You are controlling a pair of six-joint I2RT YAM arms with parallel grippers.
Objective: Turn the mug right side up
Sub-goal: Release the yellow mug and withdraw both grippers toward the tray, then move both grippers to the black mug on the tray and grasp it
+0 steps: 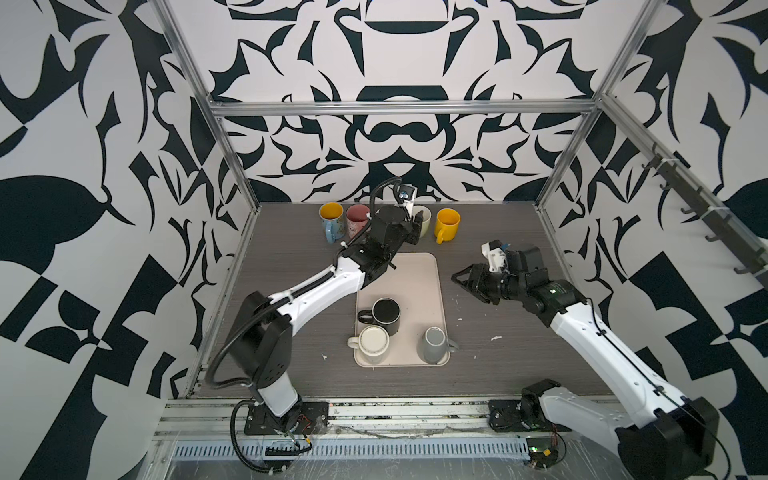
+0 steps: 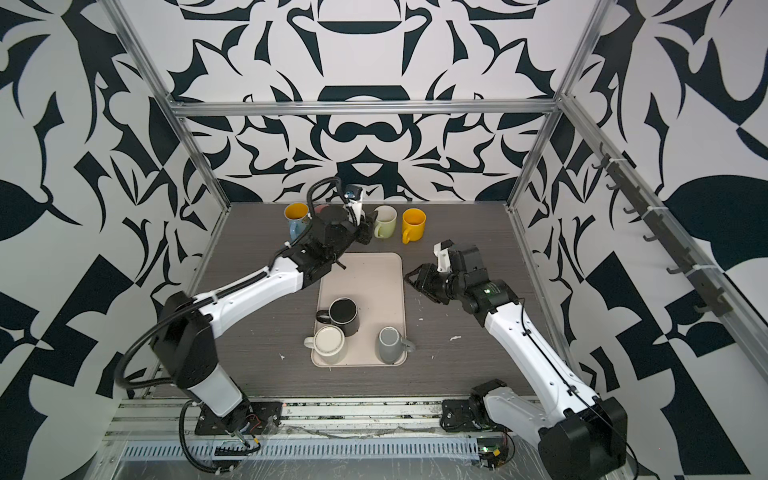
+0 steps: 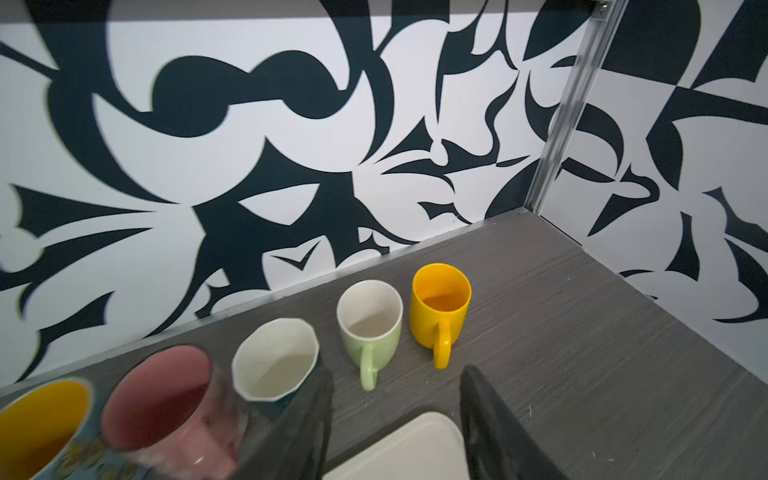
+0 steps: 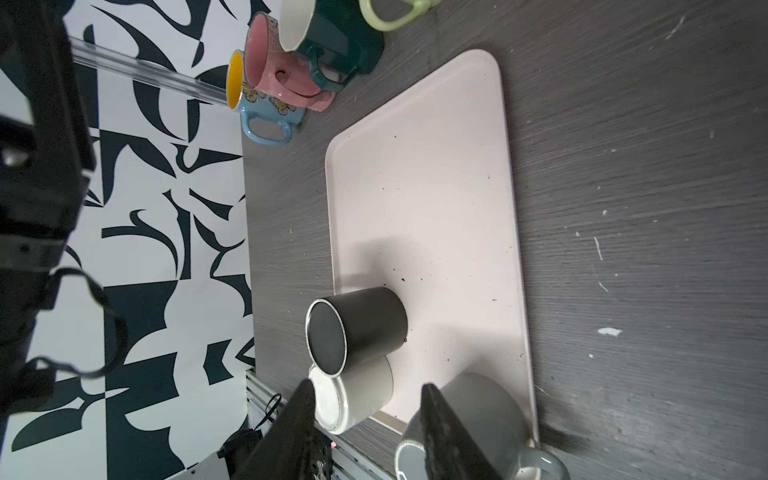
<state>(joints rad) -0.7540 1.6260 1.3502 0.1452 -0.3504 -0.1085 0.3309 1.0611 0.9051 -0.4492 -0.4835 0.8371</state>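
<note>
Dark fingers (image 4: 291,432) of the right gripper (image 4: 368,386) stood apart and empty in the right wrist view; beyond them a grey mug (image 4: 486,403), a cream mug (image 4: 365,390) and a black mug (image 4: 365,324) sat bottom-up on the tray (image 4: 415,187). Left wrist view: the left gripper (image 3: 397,372) gaped empty facing upright mugs (image 3: 370,328). In both top views the grey mug (image 1: 434,345) held the tray's near right corner, handle rightward; stiff, breakable, likely slippery, it seemed best pinched across its wall.
</note>
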